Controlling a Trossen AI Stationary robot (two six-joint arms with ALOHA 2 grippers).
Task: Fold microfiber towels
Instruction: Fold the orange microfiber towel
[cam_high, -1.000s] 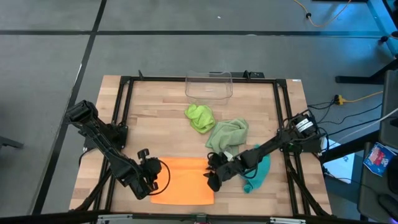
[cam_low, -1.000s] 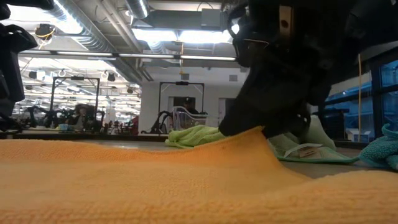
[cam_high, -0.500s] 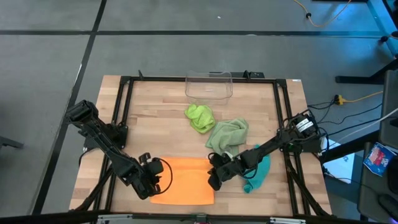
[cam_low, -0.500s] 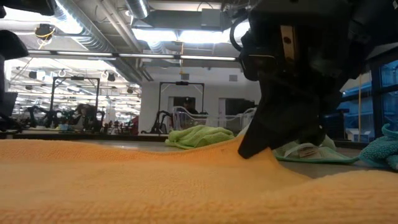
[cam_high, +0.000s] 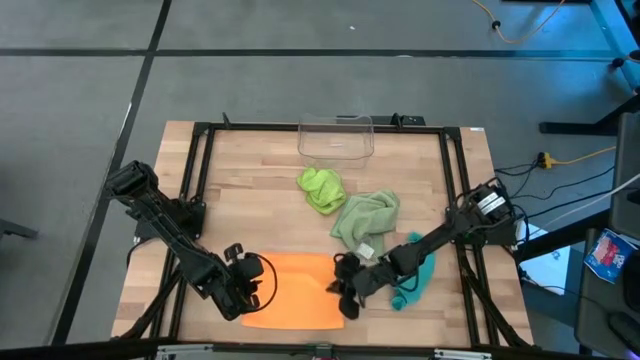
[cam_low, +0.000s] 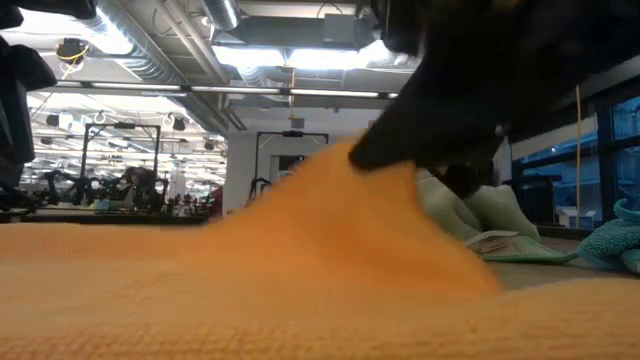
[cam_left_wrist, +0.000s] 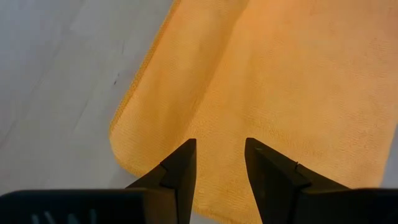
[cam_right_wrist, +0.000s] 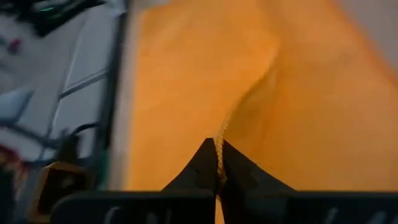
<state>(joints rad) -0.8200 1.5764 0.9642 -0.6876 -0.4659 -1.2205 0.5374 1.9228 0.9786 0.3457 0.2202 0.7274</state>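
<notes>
The orange towel (cam_high: 296, 290) lies spread near the table's front edge. My right gripper (cam_high: 343, 293) is shut on its right edge, which rises in a peak (cam_low: 372, 178) in the low view. My left gripper (cam_left_wrist: 219, 155) stands open just over the towel's left edge near a rounded corner (cam_left_wrist: 124, 146); whether it touches the cloth I cannot tell. A lime green towel (cam_high: 322, 188) and a sage green one (cam_high: 365, 220) with a white tag (cam_low: 495, 241) lie crumpled farther back. A teal towel (cam_high: 415, 275) lies beneath my right arm. My right gripper pinches the orange towel's right edge (cam_right_wrist: 219, 140) between its two fingers. The fingers come slanting down from the table's right side. The pinched bit stands up as a narrow ridge off the table, while the remainder of the cloth stays flat.
A clear plastic bin (cam_high: 336, 138) stands at the table's far edge. Bare wood (cam_high: 240, 210) lies left of the crumpled towels. A black frame (cam_high: 200, 180) runs around the tabletop.
My right gripper has shut on the orange towel's right edge, rolled a little and risen slightly. That edge has come up from a low hump into a tall peak; the remainder of the towel has stayed flat.
</notes>
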